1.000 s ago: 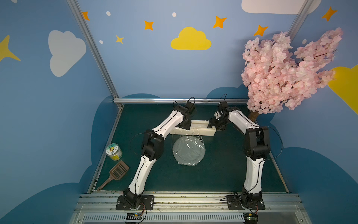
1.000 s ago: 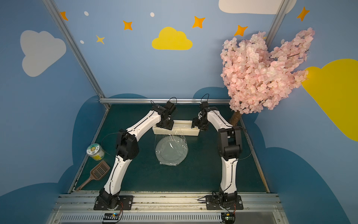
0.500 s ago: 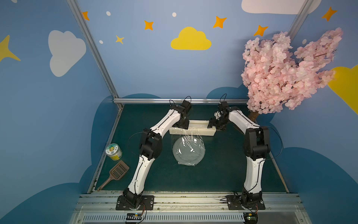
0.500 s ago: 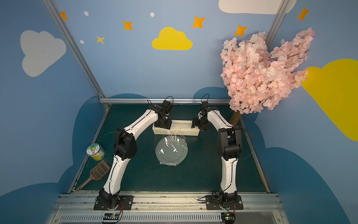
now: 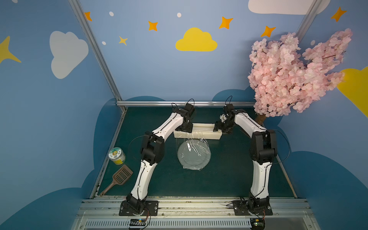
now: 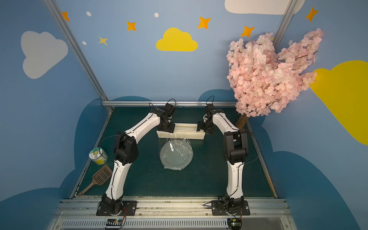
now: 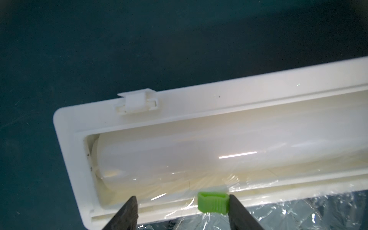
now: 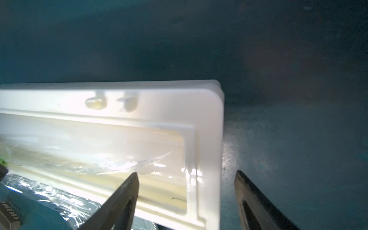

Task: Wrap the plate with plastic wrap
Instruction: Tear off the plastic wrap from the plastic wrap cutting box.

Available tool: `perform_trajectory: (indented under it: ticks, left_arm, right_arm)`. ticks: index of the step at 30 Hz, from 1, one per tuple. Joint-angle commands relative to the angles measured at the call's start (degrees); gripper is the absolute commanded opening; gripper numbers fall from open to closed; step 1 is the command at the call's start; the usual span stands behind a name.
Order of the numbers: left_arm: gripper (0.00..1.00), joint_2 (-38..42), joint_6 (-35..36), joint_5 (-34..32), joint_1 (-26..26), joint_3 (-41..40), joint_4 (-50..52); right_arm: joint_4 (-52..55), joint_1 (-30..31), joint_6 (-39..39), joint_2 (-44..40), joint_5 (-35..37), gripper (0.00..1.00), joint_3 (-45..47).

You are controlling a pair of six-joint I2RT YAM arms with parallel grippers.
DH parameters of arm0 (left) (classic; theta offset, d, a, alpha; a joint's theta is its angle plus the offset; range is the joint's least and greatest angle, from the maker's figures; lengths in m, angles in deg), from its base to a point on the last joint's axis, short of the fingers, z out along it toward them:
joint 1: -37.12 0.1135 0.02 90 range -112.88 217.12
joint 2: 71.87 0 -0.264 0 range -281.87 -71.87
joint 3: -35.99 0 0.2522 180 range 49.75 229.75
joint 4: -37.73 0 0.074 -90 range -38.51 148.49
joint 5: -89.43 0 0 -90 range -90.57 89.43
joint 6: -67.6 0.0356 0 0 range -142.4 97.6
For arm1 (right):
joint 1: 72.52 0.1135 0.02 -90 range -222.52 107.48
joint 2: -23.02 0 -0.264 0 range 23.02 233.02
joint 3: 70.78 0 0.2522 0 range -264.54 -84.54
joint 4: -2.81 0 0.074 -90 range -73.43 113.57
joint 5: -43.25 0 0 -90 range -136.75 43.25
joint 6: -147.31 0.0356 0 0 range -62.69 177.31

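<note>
Green cutter tab (image 7: 212, 202) just inside left gripper (image 7: 182, 215), jaws wide, holding nothing | wrap (image 5: 191, 139) drapes plate (image 5: 194, 159), apparently not yet cut from box (image 5: 214, 136) | right gripper (image 8: 187, 201) wide astride box end | next, likely: pinch tab, slide it across.

Glossy wrinkled plastic wrap (image 5: 194, 146), smooth cream box (image 5: 213, 136)

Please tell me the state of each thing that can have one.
plate: lying flat, covered.
dispenser box: lid open, roll showing.
plastic wrap: drawn out over the plate, apparently uncut.
left gripper: open, one finger beside the green slider.
right gripper: open, astride the box's end.
jar: lid on.
</note>
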Motion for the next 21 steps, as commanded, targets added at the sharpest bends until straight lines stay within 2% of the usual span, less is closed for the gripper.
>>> perform_trajectory:
  ticks: [1, 12, 21]
  left_arm:
    - [0.70, 1.06, 0.04, -8.65, 5.12, -2.68, 3.94]
    - [0.70, 5.47, 0.77, -8.19, 8.57, -9.09, 1.01]
    - [0.70, 6.59, 1.86, -7.85, 8.96, -10.98, 0.02]
  right_arm:
    - [5.76, -0.09, -0.38, 5.16, 8.17, 0.75, 1.56]
    - [6.52, -0.18, -0.16, 5.84, 9.13, 0.75, 0.88]
    - [7.49, -0.09, -0.42, 6.25, 9.38, 0.75, -0.64]
